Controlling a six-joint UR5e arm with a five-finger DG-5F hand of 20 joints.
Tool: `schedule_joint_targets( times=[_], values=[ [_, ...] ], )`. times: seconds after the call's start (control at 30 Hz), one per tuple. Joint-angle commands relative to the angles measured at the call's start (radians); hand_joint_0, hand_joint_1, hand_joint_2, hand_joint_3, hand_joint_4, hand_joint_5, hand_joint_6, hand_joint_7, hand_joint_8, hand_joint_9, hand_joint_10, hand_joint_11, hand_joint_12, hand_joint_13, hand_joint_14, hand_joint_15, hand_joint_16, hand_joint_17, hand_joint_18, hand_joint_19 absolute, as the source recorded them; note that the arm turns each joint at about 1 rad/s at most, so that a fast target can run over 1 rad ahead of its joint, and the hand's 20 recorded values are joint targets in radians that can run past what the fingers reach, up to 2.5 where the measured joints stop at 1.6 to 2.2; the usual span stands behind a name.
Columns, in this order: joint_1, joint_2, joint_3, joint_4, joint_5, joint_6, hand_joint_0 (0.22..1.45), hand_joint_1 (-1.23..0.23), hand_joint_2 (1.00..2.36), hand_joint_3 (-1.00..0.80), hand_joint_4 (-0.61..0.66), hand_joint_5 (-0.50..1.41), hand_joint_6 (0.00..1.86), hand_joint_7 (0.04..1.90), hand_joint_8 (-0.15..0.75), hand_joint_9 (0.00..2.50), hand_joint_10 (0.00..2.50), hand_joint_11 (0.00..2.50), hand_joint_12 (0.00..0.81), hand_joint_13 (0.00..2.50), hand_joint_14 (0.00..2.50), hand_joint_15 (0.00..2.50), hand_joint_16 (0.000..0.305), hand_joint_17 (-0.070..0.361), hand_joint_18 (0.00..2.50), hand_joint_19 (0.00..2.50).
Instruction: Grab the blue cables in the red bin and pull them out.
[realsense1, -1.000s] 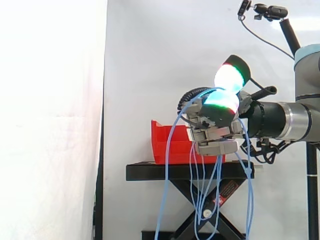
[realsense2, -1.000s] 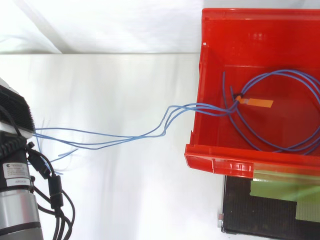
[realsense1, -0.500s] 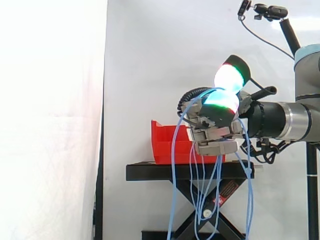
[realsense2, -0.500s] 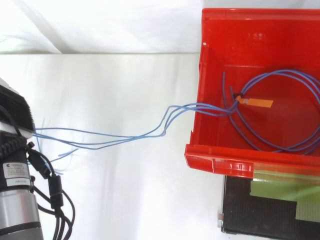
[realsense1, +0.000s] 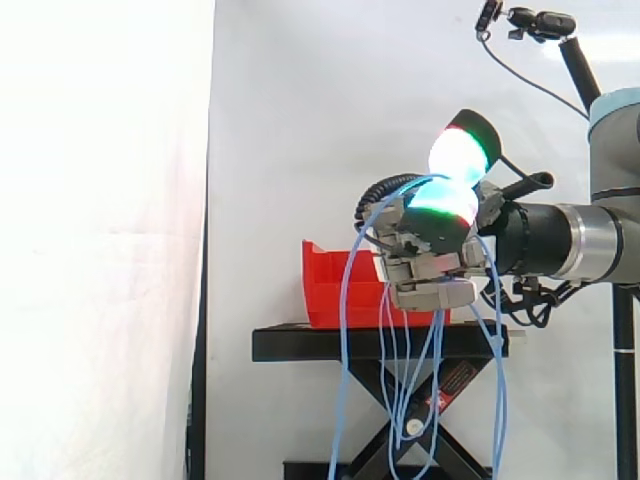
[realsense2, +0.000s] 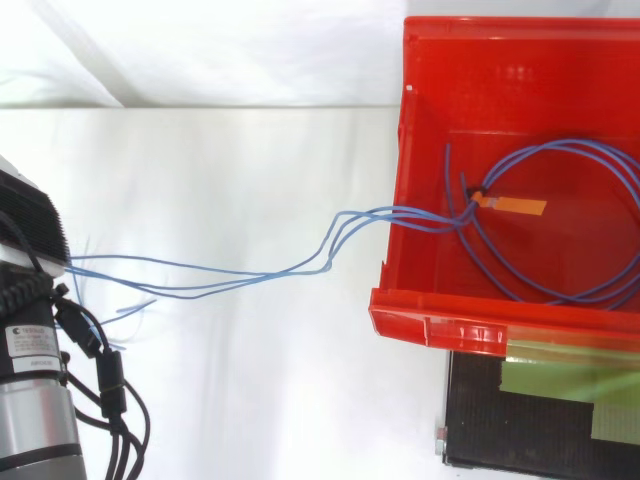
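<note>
Cables (realsense2: 425, 218) lie partly coiled in the bin (realsense2: 440, 325). Strands run out over its wall to the hand (realsense1: 430, 270), whose curled fingers grip them. Loops hang down before the stand (realsense1: 300, 343).

The red bin (realsense2: 480, 110) is glossy moulded plastic, with a pale sheen on its front lip. Inside it, the blue cables (realsense2: 425, 215) have a smooth plastic sheath, and their orange tag (realsense2: 512, 206) looks matt (paper or tape). Under the bin, the black stand (realsense1: 380, 343) is matt metal. Behind the bin, the white curtain (realsense1: 300, 120) is cloth.
</note>
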Motion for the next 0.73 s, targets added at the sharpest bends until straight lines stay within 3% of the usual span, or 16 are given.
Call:
schedule_joint_targets(
  times=[0.0,0.7],
  values=[
    [0.000,0.000,0.001,0.000,0.000,0.000,1.00,-1.01,1.01,-0.64,0.06,0.65,1.53,0.15,0.273,1.13,1.10,1.34,0.252,1.04,2.50,0.70,0.032,0.072,1.26,1.15],
    [0.000,-0.001,0.000,0.000,0.000,0.000,1.01,-1.01,1.01,-0.61,0.06,0.64,1.54,0.15,0.288,1.11,1.12,1.36,0.231,1.03,2.50,0.67,0.032,0.071,1.23,1.09]
  ],
)
